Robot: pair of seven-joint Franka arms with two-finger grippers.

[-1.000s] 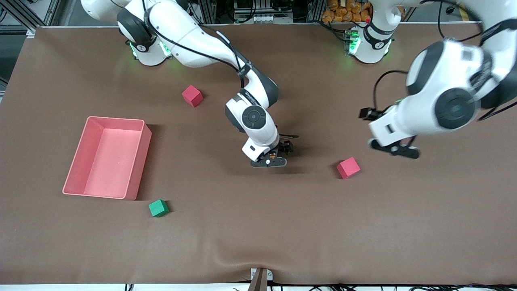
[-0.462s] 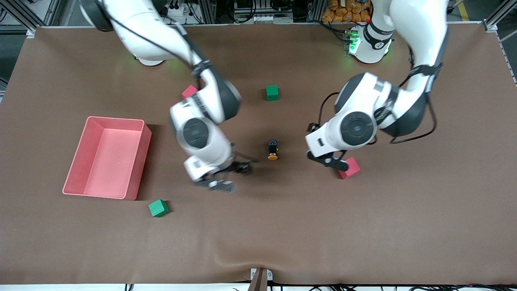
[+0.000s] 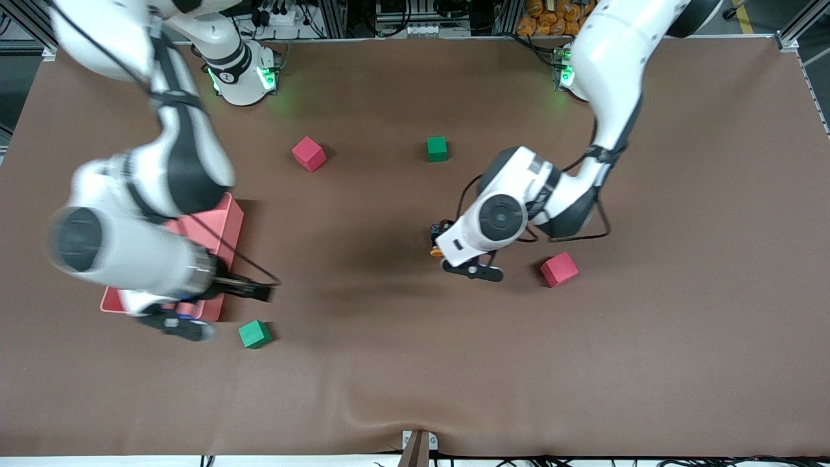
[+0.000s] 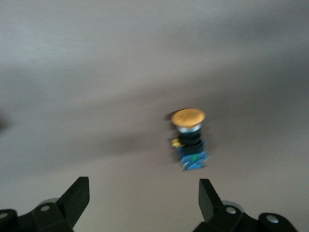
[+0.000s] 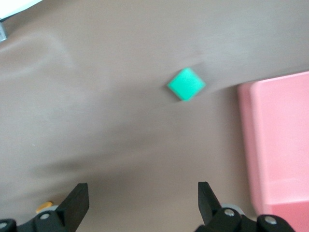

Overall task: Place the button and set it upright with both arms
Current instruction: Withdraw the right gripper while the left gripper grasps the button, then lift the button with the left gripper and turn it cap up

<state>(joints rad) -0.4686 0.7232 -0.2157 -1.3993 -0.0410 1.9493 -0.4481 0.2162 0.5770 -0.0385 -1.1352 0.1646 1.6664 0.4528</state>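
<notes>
Button (image 3: 437,249) lies on its side on table (image 3: 415,363), partly under left gripper (image 3: 476,270). Left wrist: fingers (image 4: 77,195) wide apart, empty, button lying between. Right wrist: right gripper (image 5: 142,203) spread wide, empty, near pink bin (image 5: 280,140) & green cube (image 5: 186,84).

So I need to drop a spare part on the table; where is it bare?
Bare: the wide strip of table nearer the camera than the green cube and pink cube. Crowded: around the button under the left gripper.
</notes>
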